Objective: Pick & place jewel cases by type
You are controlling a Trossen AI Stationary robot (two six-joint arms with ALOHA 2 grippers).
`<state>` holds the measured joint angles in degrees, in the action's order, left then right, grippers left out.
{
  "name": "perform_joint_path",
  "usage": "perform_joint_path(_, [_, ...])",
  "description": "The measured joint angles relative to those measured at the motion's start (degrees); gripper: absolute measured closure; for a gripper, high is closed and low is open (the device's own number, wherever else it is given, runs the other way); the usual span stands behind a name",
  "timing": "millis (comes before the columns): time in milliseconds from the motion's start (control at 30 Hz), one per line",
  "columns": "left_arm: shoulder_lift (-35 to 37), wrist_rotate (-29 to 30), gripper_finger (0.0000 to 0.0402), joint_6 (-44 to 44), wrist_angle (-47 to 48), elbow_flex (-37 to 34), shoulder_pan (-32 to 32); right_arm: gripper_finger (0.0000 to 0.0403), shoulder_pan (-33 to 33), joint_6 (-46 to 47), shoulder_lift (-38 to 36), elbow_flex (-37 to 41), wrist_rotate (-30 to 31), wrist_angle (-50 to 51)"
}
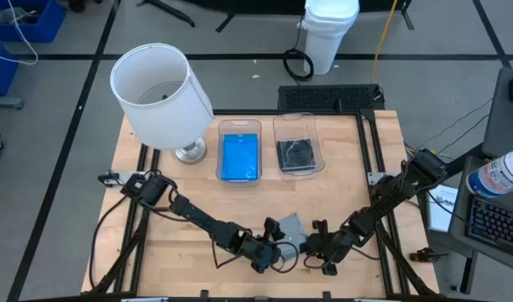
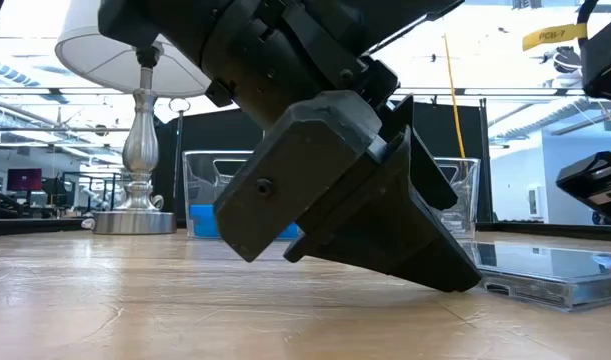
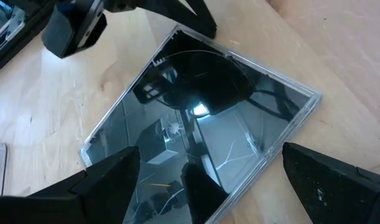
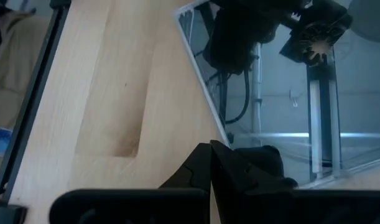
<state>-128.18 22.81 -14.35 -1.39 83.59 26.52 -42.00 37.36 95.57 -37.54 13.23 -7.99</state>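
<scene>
Wooden table (image 1: 180,243): near its front edge the left gripper (image 3: 208,180), jaws apart, straddles a clear case (image 3: 202,124); right gripper (image 4: 214,171) closed beside it; the slick case might skid away

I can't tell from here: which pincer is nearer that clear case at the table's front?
Both are close. The left pincer straddles the clear case, fingers open; the right pincer, shut, sits at its edge.
</scene>
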Motion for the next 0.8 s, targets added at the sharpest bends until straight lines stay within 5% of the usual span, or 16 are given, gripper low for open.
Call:
perform_joint_path(400, [0.0,0.8,0.0009,-0.6,-0.8,0.0,0.4,0.0403,4.2,-2.5,0.0,9.1,0.5,-18.0])
perform_joint_path(600, [0.0,2.6,0.0009,-1.4,1.3,0.0,0.5,0.0403,6.2,-6.7,0.0,9.4,6.5,-19.3])
perform_joint_path(800, [0.0,2.6,0.0009,-0.3,1.4,0.0,0.4,0.0403,6.7,-6.6,0.0,9.4,5.5,-20.2])
